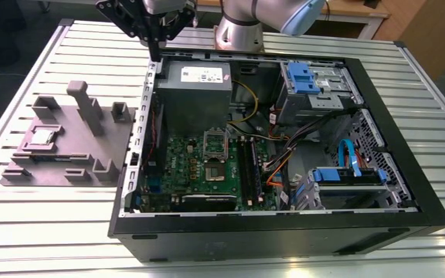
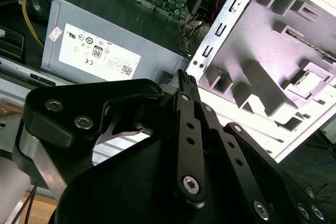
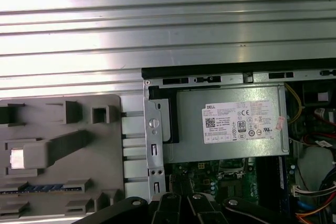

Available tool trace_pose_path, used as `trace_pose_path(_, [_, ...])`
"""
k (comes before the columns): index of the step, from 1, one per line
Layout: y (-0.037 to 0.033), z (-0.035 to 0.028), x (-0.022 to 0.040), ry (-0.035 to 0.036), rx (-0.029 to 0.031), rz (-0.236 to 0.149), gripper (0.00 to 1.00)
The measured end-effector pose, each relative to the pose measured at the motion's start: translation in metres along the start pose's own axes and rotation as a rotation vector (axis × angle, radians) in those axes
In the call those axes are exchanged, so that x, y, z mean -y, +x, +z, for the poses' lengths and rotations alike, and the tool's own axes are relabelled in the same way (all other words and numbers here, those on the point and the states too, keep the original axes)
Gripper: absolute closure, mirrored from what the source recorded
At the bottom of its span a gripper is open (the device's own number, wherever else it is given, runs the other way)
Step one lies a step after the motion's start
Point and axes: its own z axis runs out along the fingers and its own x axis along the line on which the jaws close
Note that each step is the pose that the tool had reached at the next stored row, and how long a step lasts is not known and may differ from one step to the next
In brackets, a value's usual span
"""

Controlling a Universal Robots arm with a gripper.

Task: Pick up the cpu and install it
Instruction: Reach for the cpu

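The cpu [image 1: 43, 136], a small silver square, lies in a recess of the grey plastic tray [image 1: 83, 152] at the exterior view's left, beside the open computer case [image 1: 284, 223]. In the first wrist view the cpu [image 3: 17, 158] shows as a bright square on the tray [image 3: 63, 124]. My gripper [image 1: 156, 53] hangs shut and empty over the case's far left corner, well away from the cpu. In the second wrist view the gripper [image 2: 184, 77] points between the power supply [image 2: 105, 40] and the tray [image 2: 262, 40]. The green motherboard's socket [image 1: 215, 168] lies inside the case.
A grey power supply [image 1: 195, 87] fills the case's far left part, under my gripper. Blue drive bays [image 1: 307, 78] and loose cables [image 1: 284, 153] sit on the exterior view's right side of the case. Tall posts [image 1: 79, 95] rise from the tray. The table [image 1: 53, 231] is ribbed metal.
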Motion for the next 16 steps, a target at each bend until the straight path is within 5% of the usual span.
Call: trace_pose_path(16, [0.0047, 0.0000, 0.0003, 0.0000, 0.0000, 0.000, 0.90])
